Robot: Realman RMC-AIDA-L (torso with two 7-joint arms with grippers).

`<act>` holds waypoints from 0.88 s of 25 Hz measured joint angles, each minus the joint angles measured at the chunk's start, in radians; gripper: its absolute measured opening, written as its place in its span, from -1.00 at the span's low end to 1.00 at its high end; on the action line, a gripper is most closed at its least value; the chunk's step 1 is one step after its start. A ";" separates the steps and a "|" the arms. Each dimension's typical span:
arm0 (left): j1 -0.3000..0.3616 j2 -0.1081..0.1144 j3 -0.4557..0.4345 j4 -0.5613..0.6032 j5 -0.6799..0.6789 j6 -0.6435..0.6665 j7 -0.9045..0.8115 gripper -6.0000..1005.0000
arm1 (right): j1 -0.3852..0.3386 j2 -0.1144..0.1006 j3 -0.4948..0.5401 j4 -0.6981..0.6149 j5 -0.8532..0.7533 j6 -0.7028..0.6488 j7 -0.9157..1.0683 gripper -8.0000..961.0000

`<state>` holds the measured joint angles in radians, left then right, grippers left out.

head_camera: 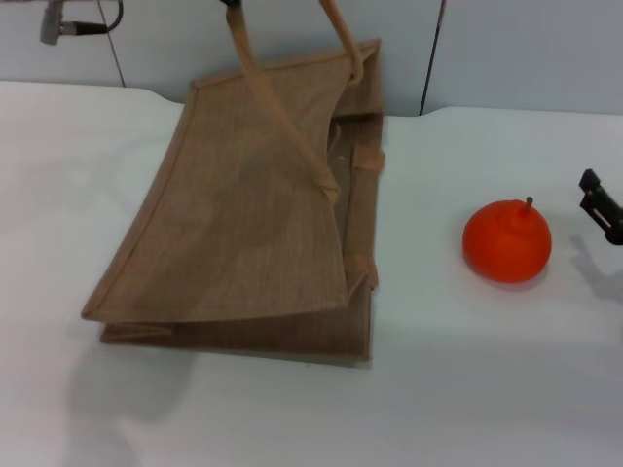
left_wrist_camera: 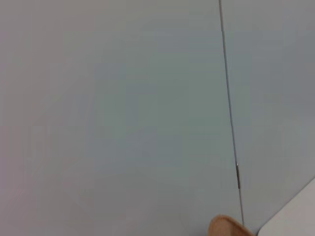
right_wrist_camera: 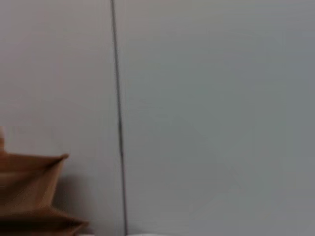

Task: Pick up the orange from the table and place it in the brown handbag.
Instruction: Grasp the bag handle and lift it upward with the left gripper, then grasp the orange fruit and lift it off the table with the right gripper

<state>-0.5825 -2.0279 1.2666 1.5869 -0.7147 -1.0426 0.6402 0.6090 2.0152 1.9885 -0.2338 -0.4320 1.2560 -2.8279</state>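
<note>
Right pincer [head_camera: 604,206] is showing only as a dark tip at the 3 o'clock edge of the head view, sitting just beside the orange [head_camera: 507,241] but apart from it, with a strip of bare surface [head_camera: 487,389] between them. Whether its fingers are wide or narrow cannot be told from this sliver.

Left pincer is not appearing in any view. Its wrist camera is facing a pale wall panel [left_wrist_camera: 123,108] with a thin vertical seam, plus a small tan piece, possibly a bag handle, at the frame's edge; cannot tell for sure.

Orange is resting on the white surface at roughly 3 o'clock from the brown handbag [head_camera: 243,243], well apart from it, short dark stem pointing up.

Handbag is slumping at the middle of the surface, its broad woven side tilting over toward 9 o'clock and its opening gaping toward 3 o'clock. Two looped handles are rising out of the top of the head view, as if being held from above; what is holding them is out of frame.

Right wrist camera is catching a corner of the bag [right_wrist_camera: 29,196] against the same pale wall.
</note>
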 joint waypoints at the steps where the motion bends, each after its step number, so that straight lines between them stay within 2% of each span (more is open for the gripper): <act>1: 0.002 0.000 0.000 0.013 0.001 -0.005 0.000 -0.75 | 0.000 0.000 -0.013 0.001 0.000 0.001 0.005 0.64; 6: 0.005 0.001 -0.013 0.102 0.005 -0.041 -0.002 -0.75 | 0.003 -0.003 -0.072 0.005 -0.001 0.008 0.053 0.65; 17: 0.021 0.000 -0.057 0.208 0.033 -0.095 -0.011 -0.75 | 0.003 -0.008 -0.121 0.005 0.000 0.064 0.080 0.65; 22: 0.024 0.000 -0.063 0.232 0.042 -0.100 -0.014 -0.76 | 0.003 -0.016 -0.189 0.002 -0.001 0.114 0.124 0.66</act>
<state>-0.5584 -2.0279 1.2032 1.8189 -0.6723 -1.1429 0.6259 0.6124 1.9993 1.7996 -0.2322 -0.4325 1.3697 -2.7036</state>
